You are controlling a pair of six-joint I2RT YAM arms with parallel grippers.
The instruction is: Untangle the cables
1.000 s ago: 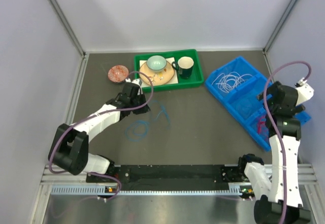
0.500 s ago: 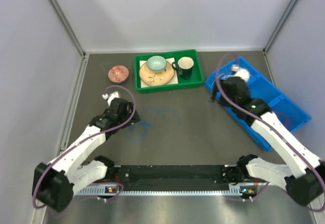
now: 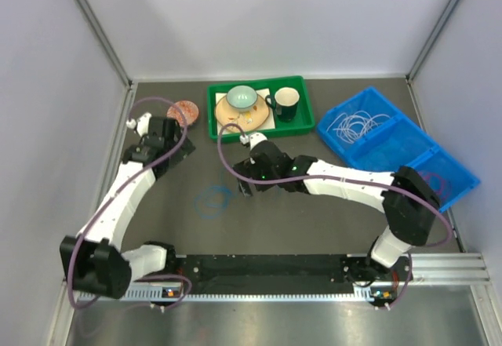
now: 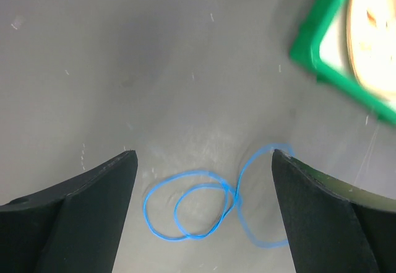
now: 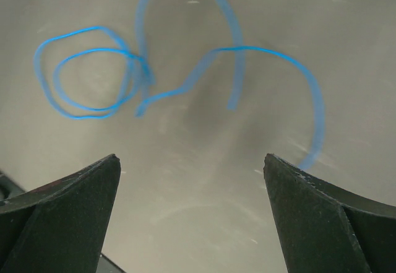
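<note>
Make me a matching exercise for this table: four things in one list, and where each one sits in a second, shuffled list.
Things:
1. thin blue cable
2. thin white cable
3. dark green ceramic mug
4. small round reddish dish

Places:
A. inside the green plastic tray
B. on the dark table, left of the tray
C. looped on bare table, on the near side of the tray
D. coiled in the far compartment of the blue plastic bin

Pairs: 1-C, 2-D, 3-A, 4-B

Lab: framed enclosure (image 3: 95, 24), mounting rail (image 3: 267, 271)
</note>
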